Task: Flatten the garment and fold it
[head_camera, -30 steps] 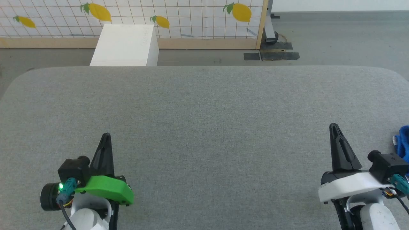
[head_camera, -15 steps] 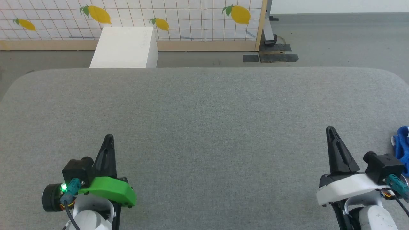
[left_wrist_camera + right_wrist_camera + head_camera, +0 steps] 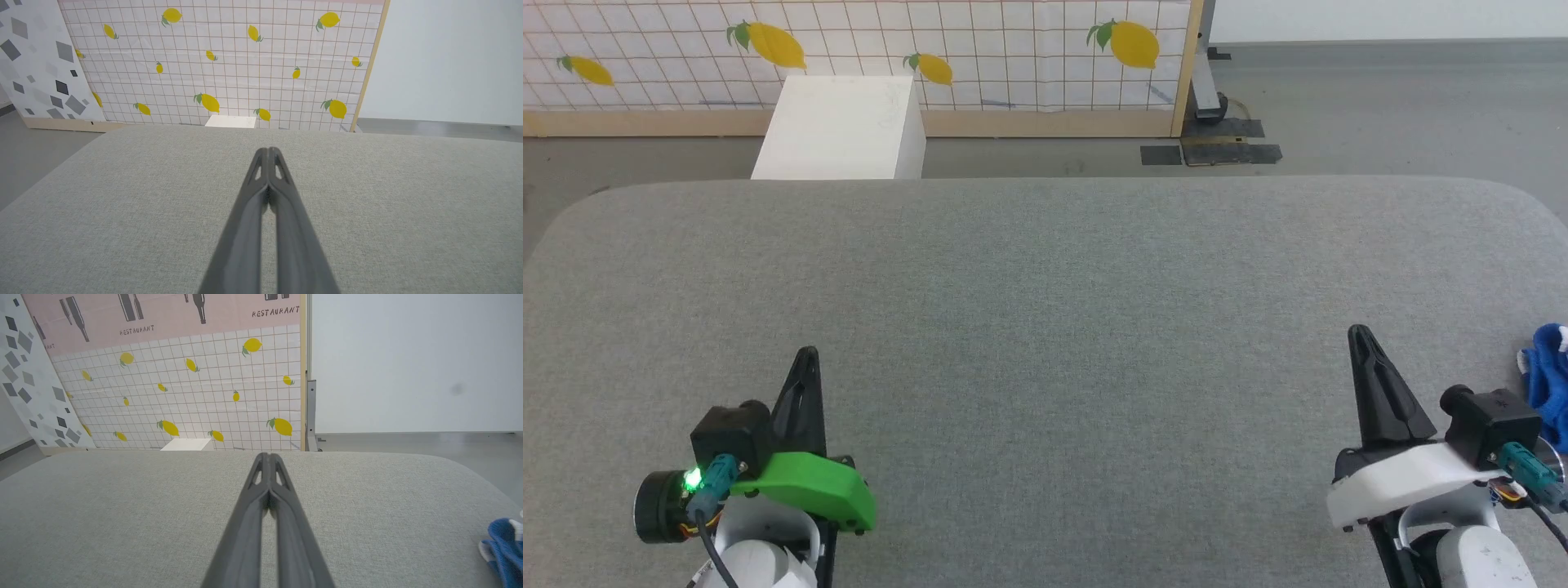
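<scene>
A small part of the garment [image 3: 1547, 380], royal blue with a bit of white trim, pokes in at the right edge of the head view on the grey padded table [image 3: 1045, 327]; the rest is cut off. The right wrist view catches the same garment [image 3: 504, 549] at its lower right corner. My right gripper [image 3: 1357, 333] is shut and empty, hovering just left of the cloth without touching it. Over the near left of the table my left gripper [image 3: 807, 354] is shut too, with nothing in it. Both pairs of fingers [image 3: 267, 153] [image 3: 267, 457] press tip to tip.
A white box [image 3: 841, 126] stands on the floor beyond the table's far edge. Behind it runs a lemon-print tiled panel [image 3: 849, 41] with a wooden frame. Dark floor plates [image 3: 1213, 153] lie at the panel's right end.
The whole head view has drifted, so the camera moved. Both grippers stay shut and the garment lies where it was.
</scene>
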